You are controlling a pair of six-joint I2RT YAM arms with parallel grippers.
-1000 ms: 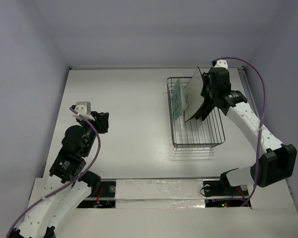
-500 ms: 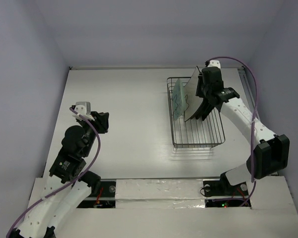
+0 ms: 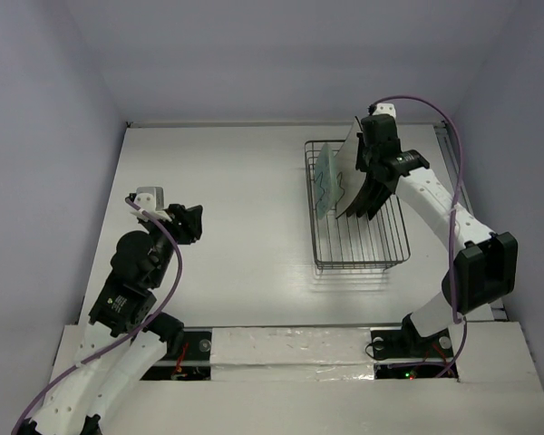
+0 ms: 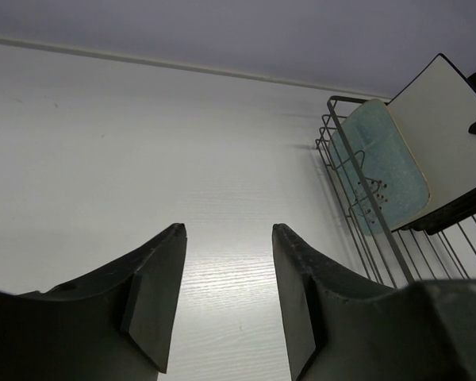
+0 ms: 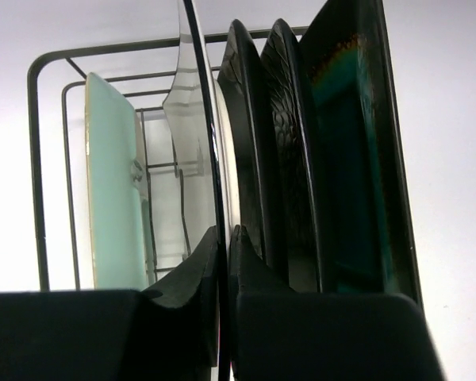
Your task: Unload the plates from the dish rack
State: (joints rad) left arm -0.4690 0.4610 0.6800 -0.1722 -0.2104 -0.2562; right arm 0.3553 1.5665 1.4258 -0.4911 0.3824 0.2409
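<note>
Where the right pincer (image 5: pixel 224 238) is clamped shut on the rim of the white plate (image 5: pixel 197 111), that plate stands upright in the rack (image 5: pixel 36 159), between the mint plate (image 5: pixel 111 175) and the black plates (image 5: pixel 250 119), with the teal plate (image 5: pixel 353 143) outermost. The rack sits near the counter's (image 3: pixel 236 181) far right corner. The left pincer (image 4: pixel 226 294) hangs open and empty near the left edge. All the plates are in the rack, so none is unloaded yet.

Empty parted pincer (image 4: pixel 228 235), dish rack (image 4: pixel 365 194) with plates (image 4: pixel 440 135) at right
</note>
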